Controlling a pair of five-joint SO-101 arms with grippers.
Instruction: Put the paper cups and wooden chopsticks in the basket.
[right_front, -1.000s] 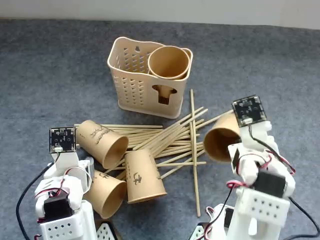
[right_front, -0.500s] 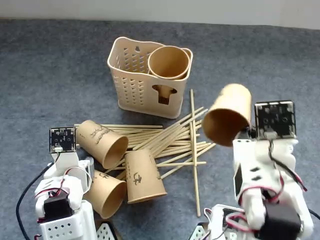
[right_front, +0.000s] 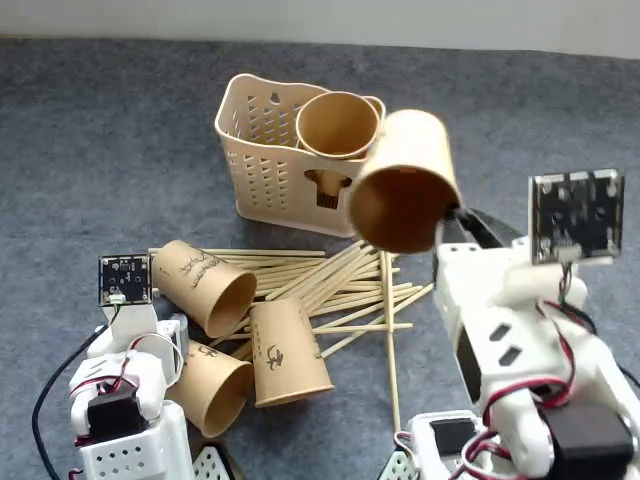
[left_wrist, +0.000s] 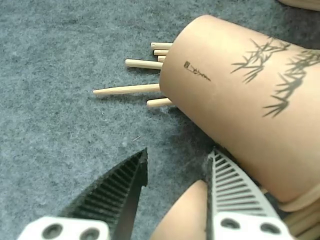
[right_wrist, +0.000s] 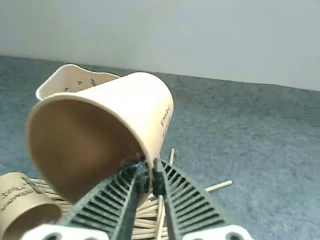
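Right gripper (right_wrist: 148, 175) pinches a paper cup (right_front: 405, 185) by its rim beside the basket (right_front: 262, 160); left gripper (left_wrist: 177, 156), jaws parted, near the table's (right_front: 100, 120) front edge

The left arm (right_front: 148, 392) and right arm (right_front: 505, 340) are both made of white moulded plastic. Each carries a square black circuit board, one on the left (right_front: 125, 279) and one on the right (right_front: 573, 216). Thin red, white and black cables (right_front: 112, 378) loop around the joints. The left end effector (left_wrist: 177, 155) and right end effector (right_wrist: 149, 170) have black tapering fingers with ribbed lattice faces, fixed to white bases with round screw holes (left_wrist: 52, 231).
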